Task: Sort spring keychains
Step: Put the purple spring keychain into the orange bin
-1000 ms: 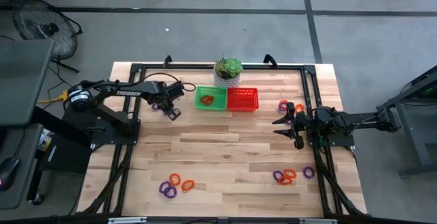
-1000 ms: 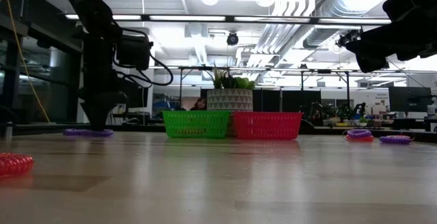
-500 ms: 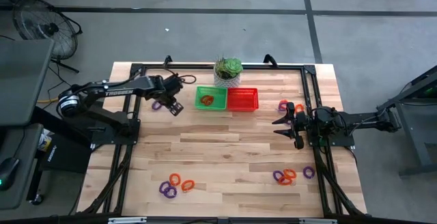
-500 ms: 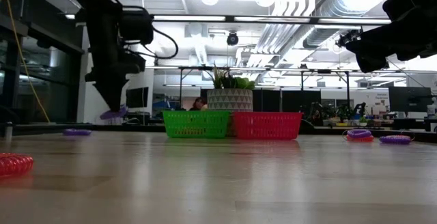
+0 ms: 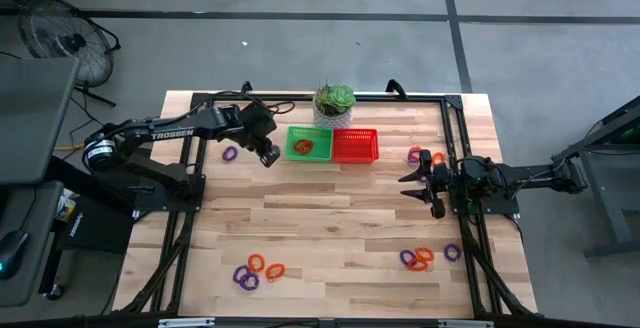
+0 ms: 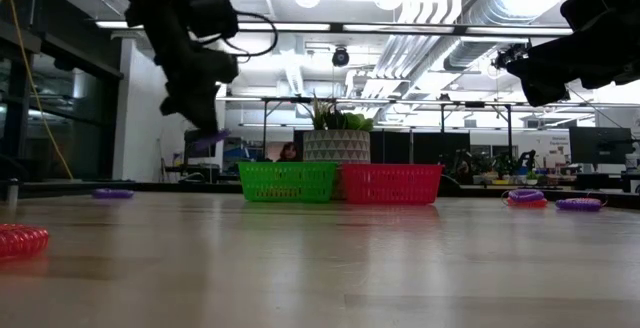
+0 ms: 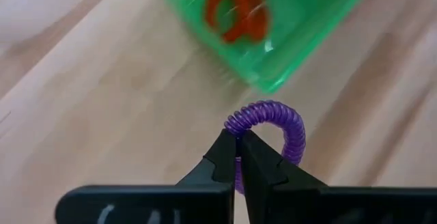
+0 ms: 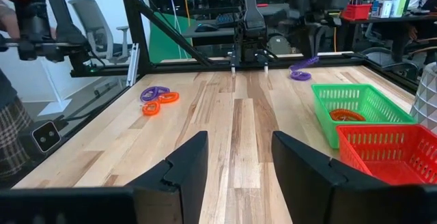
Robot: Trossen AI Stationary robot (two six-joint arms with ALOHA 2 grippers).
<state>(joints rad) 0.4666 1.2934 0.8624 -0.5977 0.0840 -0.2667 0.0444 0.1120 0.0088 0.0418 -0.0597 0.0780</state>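
Left claw pinched tight on purple coil, lifted off table, just beside green basket's left edge. Orange coil inside green basket; red basket touching its right side. Right claw parked near right table edge, fingers partly open, holding nothing. Wide bare wood mid-table. Other coils near front left, front right and back right.

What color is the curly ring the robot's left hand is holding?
Purple. The spring keychain pinched in the left hand shows best in the left wrist view.
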